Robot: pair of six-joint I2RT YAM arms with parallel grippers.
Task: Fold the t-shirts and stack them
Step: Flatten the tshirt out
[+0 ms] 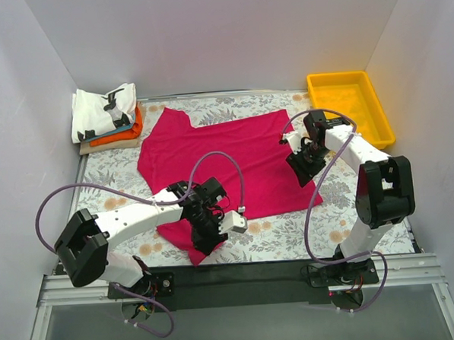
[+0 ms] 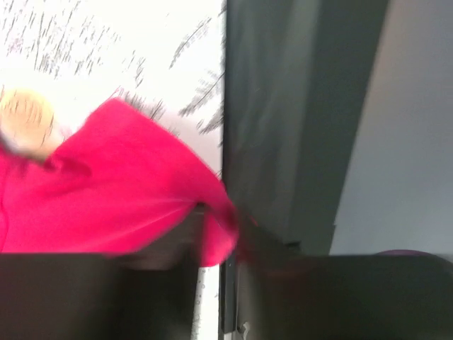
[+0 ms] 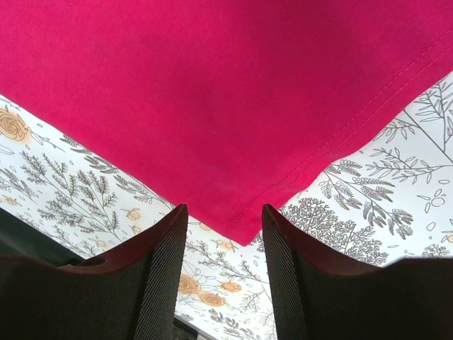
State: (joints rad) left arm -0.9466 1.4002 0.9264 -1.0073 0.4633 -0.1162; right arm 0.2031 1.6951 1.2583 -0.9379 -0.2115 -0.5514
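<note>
**Fig. 1. 2 arms at the plain magenta-red cloth t-shirt (image 1: 226, 158), which I see spread flat mid-table on the floral-printed tablecloth (image 1: 351, 209).**
The left gripper (image 1: 207, 230) sits at the shirt's near-left edge. In my blurred left wrist view, its jaws stand narrow with red cloth pinched between them. The right gripper (image 3: 224, 212) is parted wide, 1 finger either side of a hem corner at the shirt's right edge. The stack of folded t-shirts (image 1: 106, 115), white black-printed over light blue and orange, lies far-left. The yellow plastic tray (image 1: 349, 78) lies far-right.
</note>
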